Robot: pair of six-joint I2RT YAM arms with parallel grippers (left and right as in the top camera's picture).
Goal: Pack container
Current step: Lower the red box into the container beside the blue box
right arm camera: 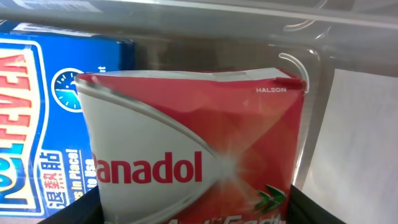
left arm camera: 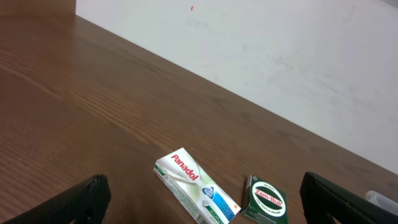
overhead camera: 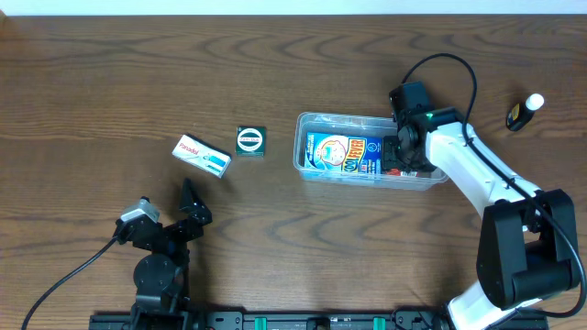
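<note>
The clear plastic container (overhead camera: pixel 367 117) stands right of centre, with a blue carton (overhead camera: pixel 344 154) lying in its left part. My right gripper (overhead camera: pixel 404 151) reaches into its right end and is opening around a red Panadol box (right arm camera: pixel 199 155), beside the blue carton (right arm camera: pixel 37 124) and near the container wall (right arm camera: pixel 249 25). My left gripper (overhead camera: pixel 188 206) is open and empty near the front left. A white Panadol box (overhead camera: pixel 203 156) and a green Zam-Buk box (overhead camera: pixel 250 140) lie on the table left of the container. Both also show ahead of the left fingers (left arm camera: pixel 202 205): the white box (left arm camera: pixel 196 194) and the green box (left arm camera: pixel 265 200).
A small black-and-white object (overhead camera: pixel 525 112) lies at the far right of the wooden table. A white wall runs along the table's far edge in the left wrist view. The container's corner (left arm camera: pixel 380 198) shows at that view's right edge.
</note>
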